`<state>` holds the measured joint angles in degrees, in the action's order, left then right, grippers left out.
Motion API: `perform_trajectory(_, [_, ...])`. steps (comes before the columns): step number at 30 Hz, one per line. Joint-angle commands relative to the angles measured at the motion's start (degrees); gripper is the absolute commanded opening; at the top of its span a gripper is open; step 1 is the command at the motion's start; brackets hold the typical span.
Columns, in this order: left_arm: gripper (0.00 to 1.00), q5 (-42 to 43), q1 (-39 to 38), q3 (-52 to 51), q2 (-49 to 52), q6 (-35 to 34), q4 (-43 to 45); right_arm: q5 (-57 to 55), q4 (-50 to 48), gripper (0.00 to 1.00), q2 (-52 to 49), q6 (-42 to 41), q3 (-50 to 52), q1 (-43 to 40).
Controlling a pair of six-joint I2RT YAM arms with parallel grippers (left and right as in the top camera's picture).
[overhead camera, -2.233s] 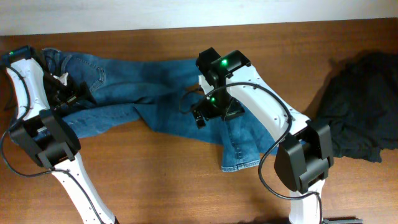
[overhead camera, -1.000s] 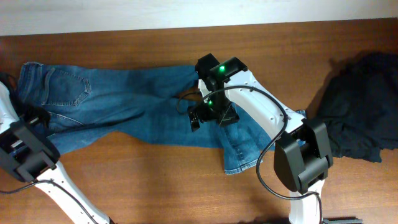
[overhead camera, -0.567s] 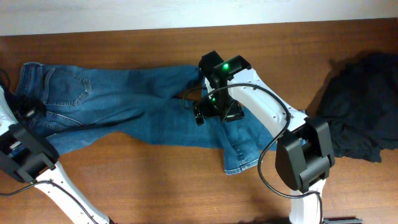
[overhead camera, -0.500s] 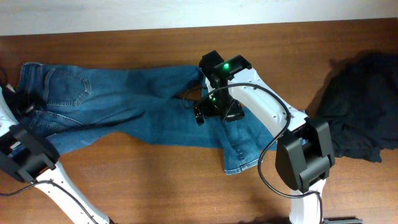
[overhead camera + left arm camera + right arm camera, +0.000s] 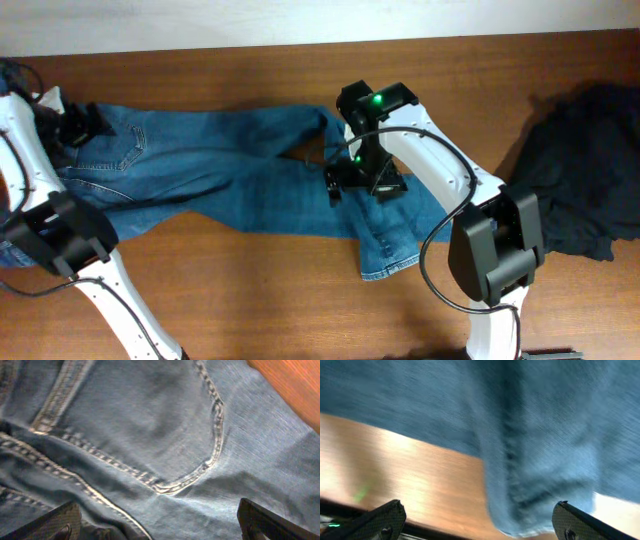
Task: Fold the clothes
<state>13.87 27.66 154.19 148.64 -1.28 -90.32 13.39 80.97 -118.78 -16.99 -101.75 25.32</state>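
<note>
The blue jeans [image 5: 200,170] lie spread flat across the left and middle of the table, waistband at the far left and one leg hem at the front middle. My left gripper [image 5: 78,125] hovers open over the seat, above a back pocket [image 5: 150,425]; nothing sits between its fingertips [image 5: 62,522]. My right gripper [image 5: 350,183] stands open over the lower leg. Below it I see a leg hem [image 5: 535,435] and bare wood [image 5: 395,470]. The black garment [image 5: 580,170] lies crumpled at the far right, away from both grippers.
The wooden table [image 5: 250,290] shows bare along the front and between the jeans and the black garment. A pale wall runs along the back edge. Both arm bases stand at the table's front.
My left arm has swung from the table's left edge up and right, over the jeans' seat. My right gripper has shifted slightly right. Both stayed open, and the jeans lie as before.
</note>
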Motion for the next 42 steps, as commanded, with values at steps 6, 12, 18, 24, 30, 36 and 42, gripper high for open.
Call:
perform_trajectory(6, [0.99,-1.7,-0.5,0.5,0.6,1.1,-0.5,-13.1,0.3,0.96,0.1,7.1,2.9,5.0])
perform_trajectory(12, [0.99,-1.7,-0.5,0.5,0.6,1.1,-0.6,-16.1,-3.9,0.96,0.1,7.1,10.0,7.2])
perform_trajectory(18, [0.99,-1.7,-0.6,0.5,0.6,1.1,-0.4,-17.2,-6.9,0.96,0.1,7.1,13.2,7.3])
perform_trajectory(24, [0.99,-1.7,-0.5,0.5,0.6,1.1,-0.4,-20.7,-8.9,0.67,0.1,7.1,13.2,7.2])
perform_trajectory(30, [0.99,-1.7,-0.5,0.5,0.6,1.1,-0.4,-22.6,-10.8,0.2,0.1,7.1,13.2,5.7])
perform_trajectory(36, [0.99,-1.7,-0.5,0.5,0.6,1.1,-0.3,-23.1,-13.2,0.04,0.1,7.1,12.0,-0.1])
perform_trajectory(42, [0.99,-1.7,-0.5,0.5,0.6,1.1,0.3,-23.1,-13.6,0.04,0.1,6.5,4.7,-7.5])
